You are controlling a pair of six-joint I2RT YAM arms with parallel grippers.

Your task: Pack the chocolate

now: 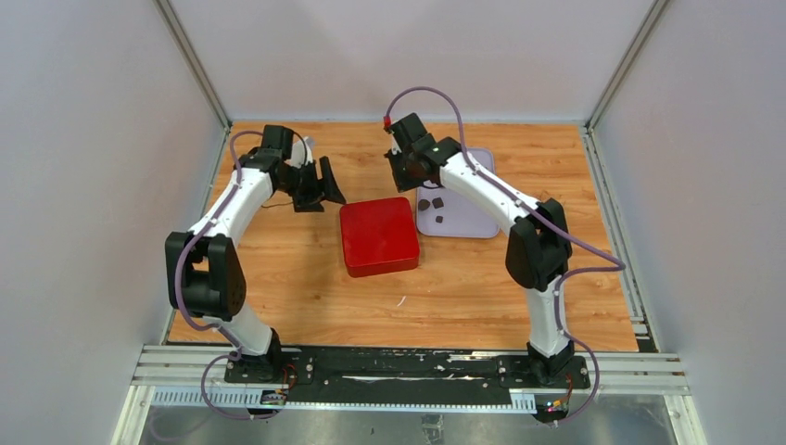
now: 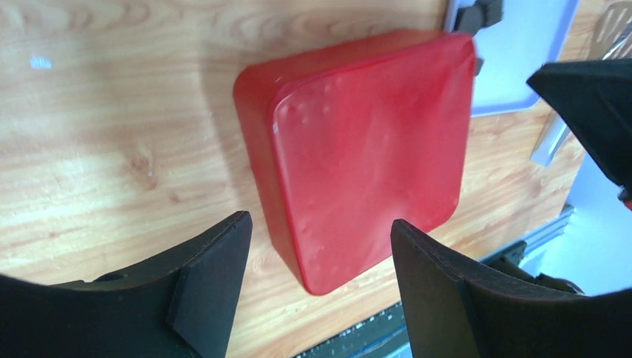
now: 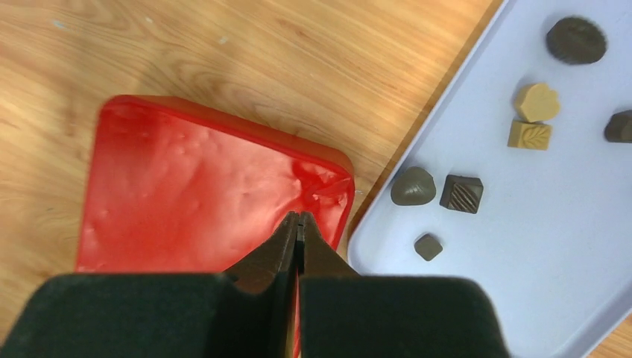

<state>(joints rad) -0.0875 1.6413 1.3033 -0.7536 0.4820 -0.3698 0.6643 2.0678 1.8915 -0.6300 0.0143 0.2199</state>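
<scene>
The red box (image 1: 378,235) sits closed in the middle of the table; it also shows in the left wrist view (image 2: 369,153) and the right wrist view (image 3: 194,198). Several small chocolate pieces (image 3: 461,193), dark brown and tan, lie on a lavender tray (image 3: 536,246) just right of the box; a few show from above (image 1: 437,200). My left gripper (image 1: 324,190) is open and empty, hovering left of the box, its jaws spread wide (image 2: 320,221). My right gripper (image 3: 299,218) (image 1: 408,178) is shut and holds nothing, its tips above the box corner next to the tray.
The lavender tray (image 1: 468,222) lies on the wooden table right of the box. White walls close in the table on the left, back and right. A black rail (image 1: 408,366) with the arm bases runs along the near edge.
</scene>
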